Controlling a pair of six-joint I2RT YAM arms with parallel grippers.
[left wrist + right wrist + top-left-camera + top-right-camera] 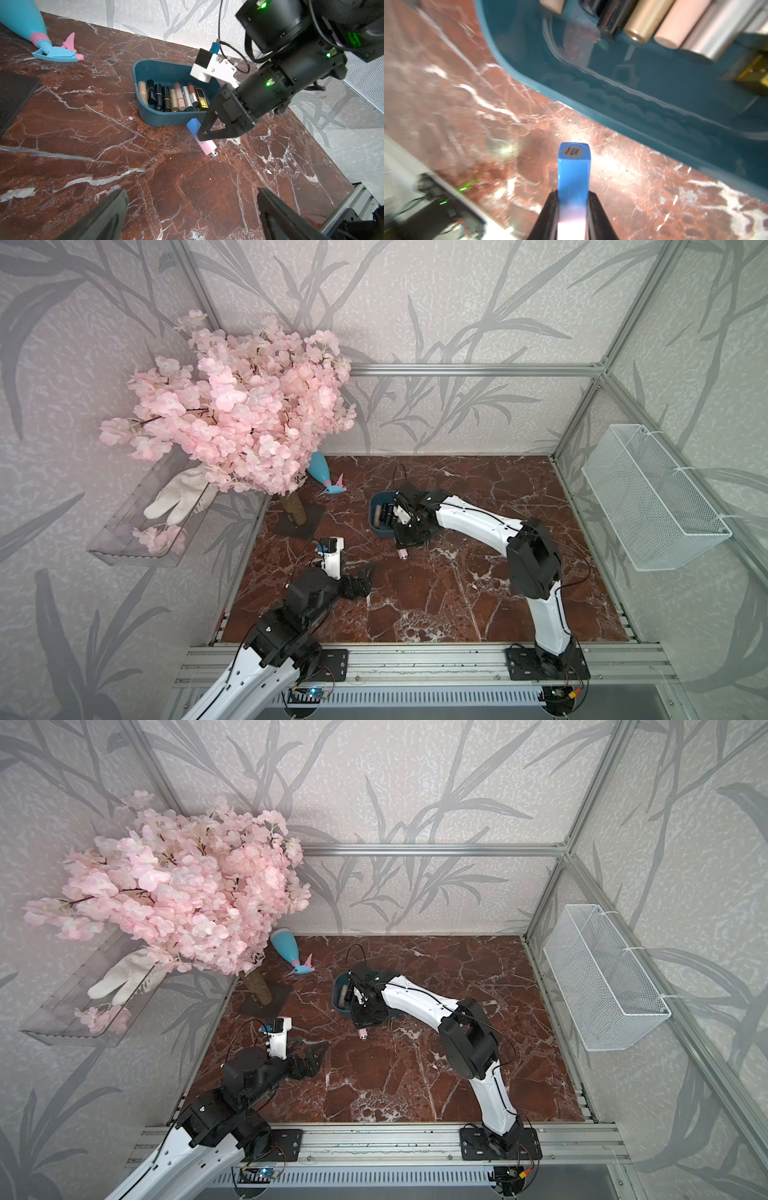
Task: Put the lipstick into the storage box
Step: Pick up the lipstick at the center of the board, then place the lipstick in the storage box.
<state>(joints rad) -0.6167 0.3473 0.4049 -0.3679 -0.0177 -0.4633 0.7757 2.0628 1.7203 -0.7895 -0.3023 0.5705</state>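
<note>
The lipstick [574, 172] is a square tube, blue at one end and fading to pink at the other. My right gripper [573, 192] is shut on its middle. In the left wrist view the lipstick [194, 127] slants just outside the near wall of the storage box [145, 116], pink end low over the marble. The storage box [375, 501] is a dark teal tub in the middle of the floor, and my right gripper [401, 546] hangs over its front edge. My left gripper [191, 192] stands open over bare marble, well short of the box.
Several other lipsticks [172, 97] lie in a row inside the box. A blue spray bottle [322, 472] lies at the back left, beside a pink blossom tree [241, 406] on a dark base [299, 526]. A white mesh basket [652, 497] hangs on the right wall.
</note>
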